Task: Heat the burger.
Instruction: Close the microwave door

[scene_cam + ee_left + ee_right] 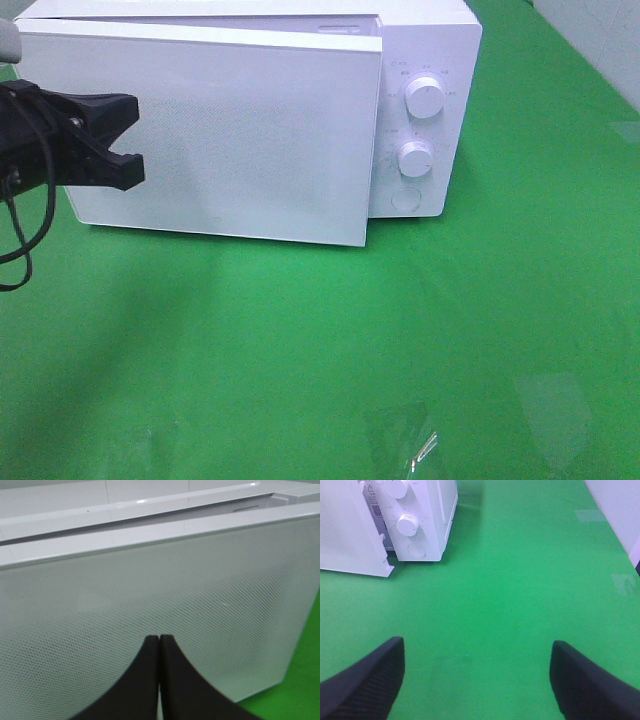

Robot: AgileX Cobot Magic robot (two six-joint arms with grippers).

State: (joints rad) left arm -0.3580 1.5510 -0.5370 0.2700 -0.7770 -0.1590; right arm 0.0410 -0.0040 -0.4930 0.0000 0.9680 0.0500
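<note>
The burger is out of view. A white microwave (425, 50) stands at the back of the green table, its wide white door (230, 140) swung slightly ajar, with a gap along its top edge. My left gripper (128, 140) hovers shut and empty just in front of the door's left part; in the left wrist view its fingertips (159, 640) press together before the dotted door panel (150, 580). My right gripper (477, 670) is open over bare green cloth, to the right of the microwave (427, 520), holding nothing. It does not show in the high view.
Two white knobs (425, 100) (415, 158) and a round button (405, 200) sit on the microwave's right panel. A small shiny bit (425, 448) lies on clear tape near the front edge. Green cloth (300, 340) covers the table.
</note>
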